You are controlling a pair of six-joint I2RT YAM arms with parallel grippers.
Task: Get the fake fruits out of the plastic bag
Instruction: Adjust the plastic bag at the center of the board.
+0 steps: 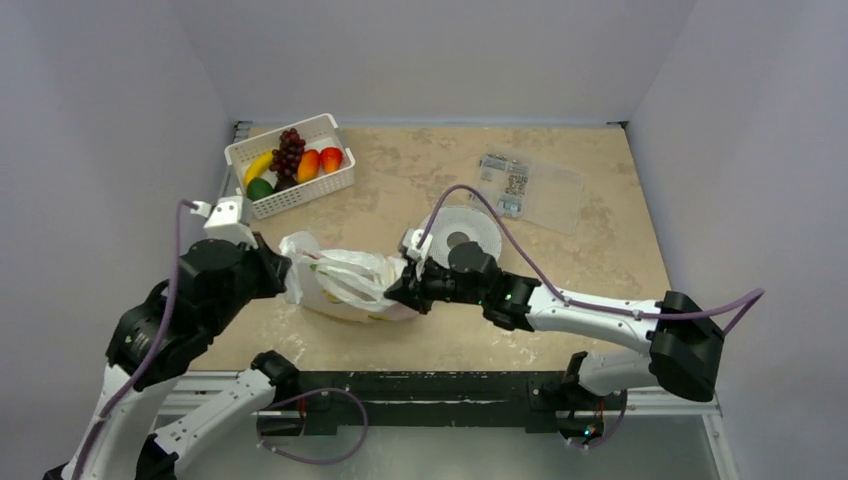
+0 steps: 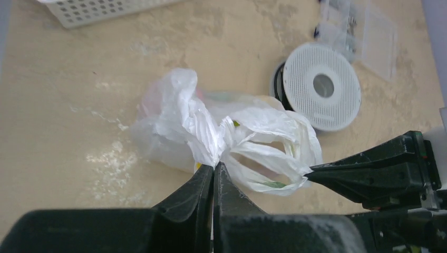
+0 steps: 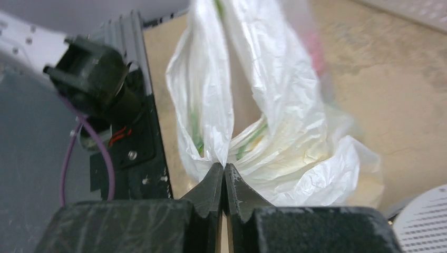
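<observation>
Two grippers pinch a plastic bag (image 1: 345, 285) from opposite ends, well above the table (image 1: 420, 170).

The bag sags between the two grippers, its belly hanging above the table just below and between their tips. The left gripper (image 2: 213, 167) is closed tight on a gathered fold of film near one handle, and the right gripper (image 3: 224, 167) is closed just as tight on a fold at the opposite end, so the mouth lies between them. The film looks thin, crinkly and slippery: it will likely stretch, slide or tear if pulled hard, so handle loops or bunched folds seem the safest holds. The fruits (image 3: 317, 55) lie in the white basket, and the bag shows only faint red and yellow tints beyond the right gripper's tips. They are probably light, hard and glossy, and apt to roll.
</observation>
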